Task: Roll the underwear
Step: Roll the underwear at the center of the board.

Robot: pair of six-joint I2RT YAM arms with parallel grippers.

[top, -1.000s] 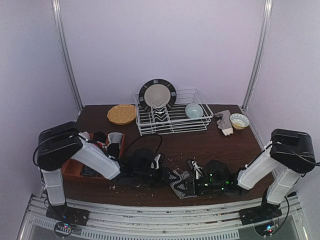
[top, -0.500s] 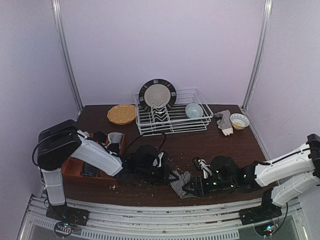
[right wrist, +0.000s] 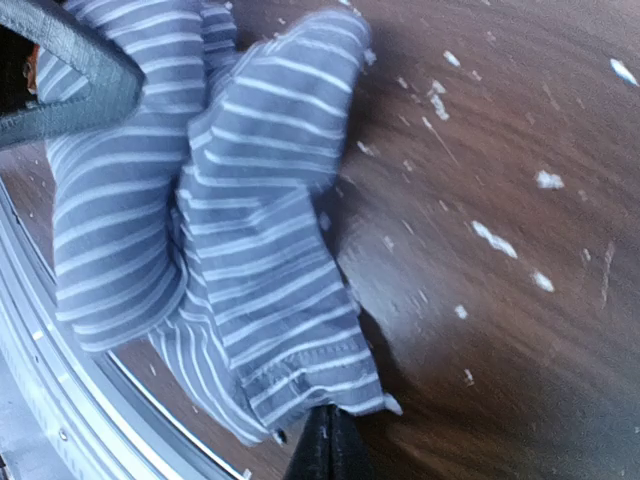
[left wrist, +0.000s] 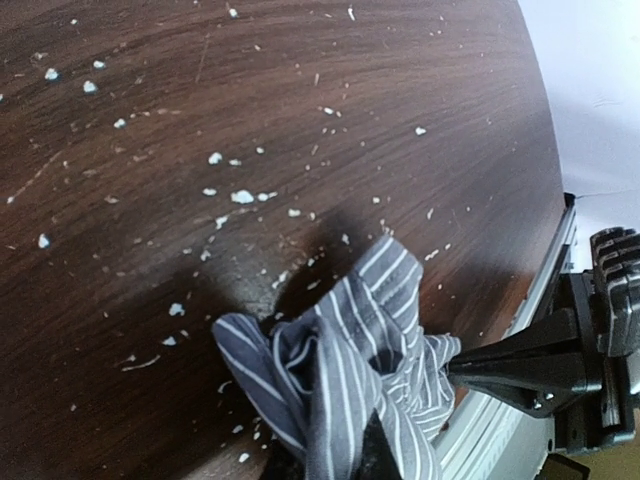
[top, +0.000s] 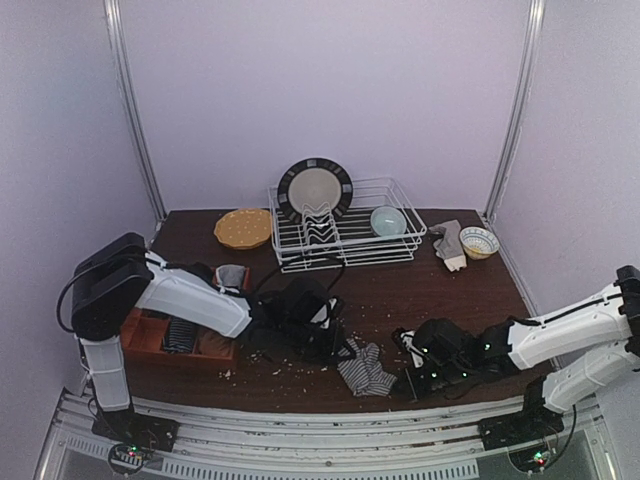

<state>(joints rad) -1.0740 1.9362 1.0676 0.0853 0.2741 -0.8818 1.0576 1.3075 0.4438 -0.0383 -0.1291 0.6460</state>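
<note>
At the 6 o'clock edge of the bench, just inside the near rim: the underwear, slate grey with fine white stripes, bunched and creased, folds lapped over one another, a stitched hem along one side. Drawn up into a peak at its 10 o'clock end and held there by the left tool, clamped on a bunch of the cloth. At its 4 o'clock end, the right tool, fingers pressed together, tips against the hem; cannot tell whether any cloth is nipped between them. Strewn over the dark wood all around, white crumbs. Flanking the garment on either side, the two arms, lying low over the bench.

At 8 o'clock, an orange-brown crate, partly covered by the left arm, with dark and pale cloth at its far end. Farther back at 12 o'clock, a white wire rack holding an upright dark-rimmed plate and a pale blue bowl. At 11 o'clock, a yellow dish. At 2 o'clock, a patterned bowl just beside a crumpled grey rag.
</note>
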